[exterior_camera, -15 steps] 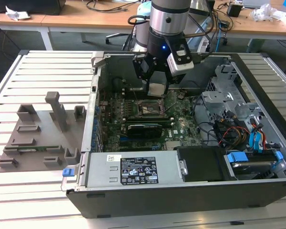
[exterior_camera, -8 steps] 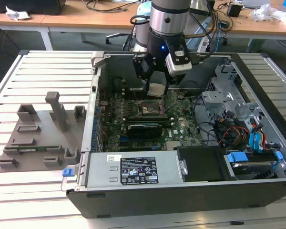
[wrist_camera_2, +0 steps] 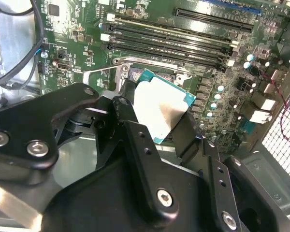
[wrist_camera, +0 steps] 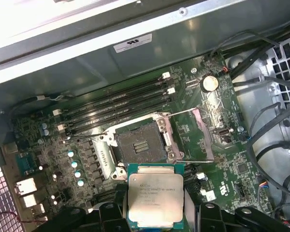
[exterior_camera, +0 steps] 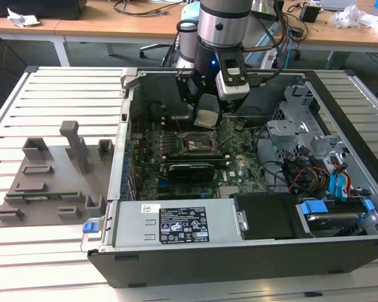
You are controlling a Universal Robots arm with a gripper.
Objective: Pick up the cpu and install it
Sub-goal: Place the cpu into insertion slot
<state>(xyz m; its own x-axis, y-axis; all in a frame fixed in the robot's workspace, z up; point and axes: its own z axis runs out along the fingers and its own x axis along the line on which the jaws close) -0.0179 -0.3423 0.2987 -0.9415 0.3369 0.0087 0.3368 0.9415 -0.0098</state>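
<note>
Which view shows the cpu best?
The first wrist view: the cpu faces the camera squarely, with almost its whole metal top visible. The second wrist view shows it at a slant, partly covered. In the exterior view it looks small.

Bright, even light; glare on cpu

The computer case lies open on the tabletop, with a rack of holders just beside it on the exterior view's left. Inside it sits the motherboard with the socket. The cpu, clamped in the tool, hangs above the board near that socket.
</note>
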